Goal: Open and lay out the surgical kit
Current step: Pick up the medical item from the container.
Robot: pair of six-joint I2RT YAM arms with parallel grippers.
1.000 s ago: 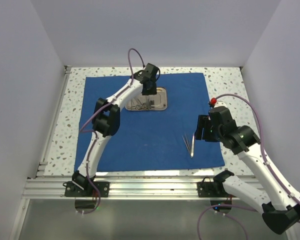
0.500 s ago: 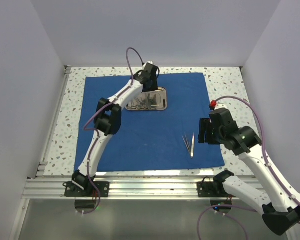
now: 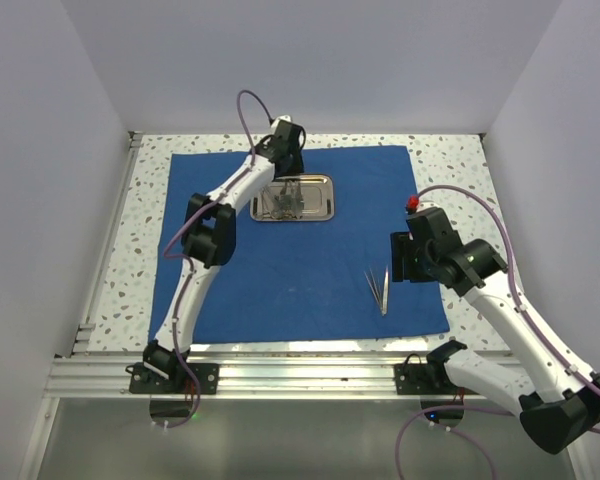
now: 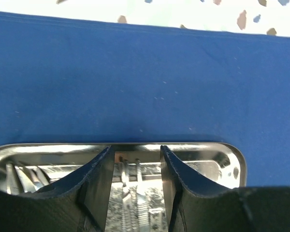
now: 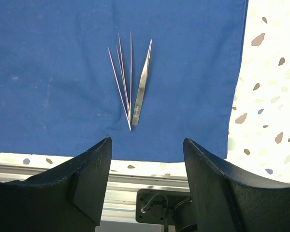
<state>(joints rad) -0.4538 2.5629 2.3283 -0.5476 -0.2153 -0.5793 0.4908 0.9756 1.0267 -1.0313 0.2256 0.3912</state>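
The royal-blue cloth [image 3: 300, 265] lies spread flat on the table. On its far middle sits the small steel tray [image 3: 329, 198] with ring-handled instruments [image 3: 283, 200] lying inside. My left gripper [image 3: 286, 148] hovers over the tray's far part. In the left wrist view the gripper [image 4: 135, 151] is open, and silver instruments [image 4: 129, 186] lie in the tray [image 4: 222, 157] below the gap. Three pairs of tweezers [image 3: 380, 288] lie on the cloth's near right. My right gripper [image 3: 401, 257] hangs open just right of them; in the right wrist view they [image 5: 141, 87] lie beyond the gripper [image 5: 147, 142].
Speckled tabletop [image 3: 460, 160] borders the cloth on all sides. An aluminium rail [image 3: 280, 365] with the arm bases runs along the near edge. White walls close in the left, back and right. Purple cables loop off both arms.
My left gripper has drifted left and toward the tray's far edge, its jaws opening a little wider. The right arm shifted only slightly. The tweezers have not moved.
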